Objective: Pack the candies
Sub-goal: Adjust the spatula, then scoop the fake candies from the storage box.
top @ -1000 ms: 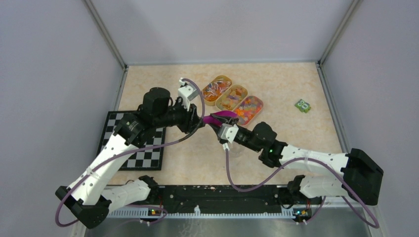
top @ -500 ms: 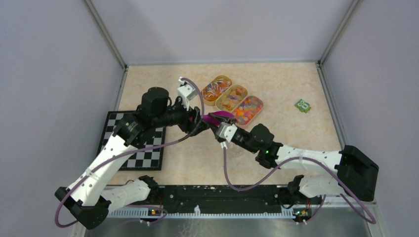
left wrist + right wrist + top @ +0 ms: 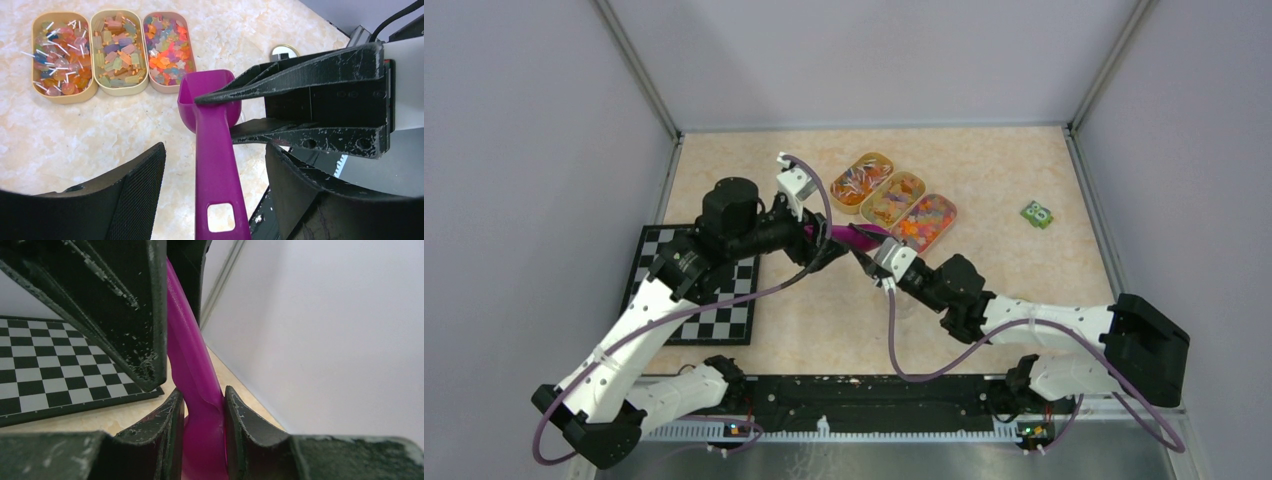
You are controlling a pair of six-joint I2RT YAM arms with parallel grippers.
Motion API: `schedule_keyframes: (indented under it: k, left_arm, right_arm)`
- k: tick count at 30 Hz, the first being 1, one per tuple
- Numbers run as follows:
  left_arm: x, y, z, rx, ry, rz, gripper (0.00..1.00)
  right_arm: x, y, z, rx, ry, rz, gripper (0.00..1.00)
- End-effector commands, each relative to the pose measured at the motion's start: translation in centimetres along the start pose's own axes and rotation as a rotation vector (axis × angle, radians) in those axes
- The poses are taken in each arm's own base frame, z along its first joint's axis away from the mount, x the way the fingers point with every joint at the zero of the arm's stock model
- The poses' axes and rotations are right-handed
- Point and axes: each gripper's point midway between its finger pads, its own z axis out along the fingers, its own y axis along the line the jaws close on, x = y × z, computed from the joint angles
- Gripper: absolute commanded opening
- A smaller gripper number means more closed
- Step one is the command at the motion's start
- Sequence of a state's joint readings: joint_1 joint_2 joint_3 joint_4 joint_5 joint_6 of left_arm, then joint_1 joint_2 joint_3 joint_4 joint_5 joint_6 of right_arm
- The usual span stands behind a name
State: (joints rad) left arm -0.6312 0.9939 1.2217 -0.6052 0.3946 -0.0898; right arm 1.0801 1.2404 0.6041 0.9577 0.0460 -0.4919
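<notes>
The candies are held in three oblong trays with rounded ends and tan, smooth-looking walls. The trays are set side by side and touching at the far middle of the table, whose surface is patterned like pale beige marble. In one end tray, round sweets on thin white sticks are seen. In the middle tray, small blocky pieces in pastel tones are heaped. In the other end tray, glossy, translucent pieces in orange, red, pink and purple are piled, some of them star-shaped.

A purple scoop of smooth, shiny plastic is held in the air on the near side of the trays. It has a deep rounded bowl and a flat handle, pierced by a square hole near its end. The right gripper is clamped on it just behind the bowl, with its matt black, scuffed fingers pressed on both sides. The left gripper is spread wide around the handle, and a clear gap is left on each side.

A checkerboard mat of black and white squares is laid flat at the left. A small green packet is set well apart at the right; its print is too small to be read.
</notes>
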Motion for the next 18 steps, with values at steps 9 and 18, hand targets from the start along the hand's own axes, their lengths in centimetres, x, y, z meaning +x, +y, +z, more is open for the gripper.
schedule_keyframes:
  k: [9,18]
  left_arm:
    - [-1.4,-0.2,1.0,0.02,-0.054,0.002,0.75]
    - [-0.6,-0.2,1.1,0.027,-0.045,-0.005,0.59]
  right_arm:
    - [-1.9,0.8,0.6,-0.017,-0.085,0.032,0.0]
    - [-2.0,1.2,0.9,-0.009,-0.096,0.051,0.0]
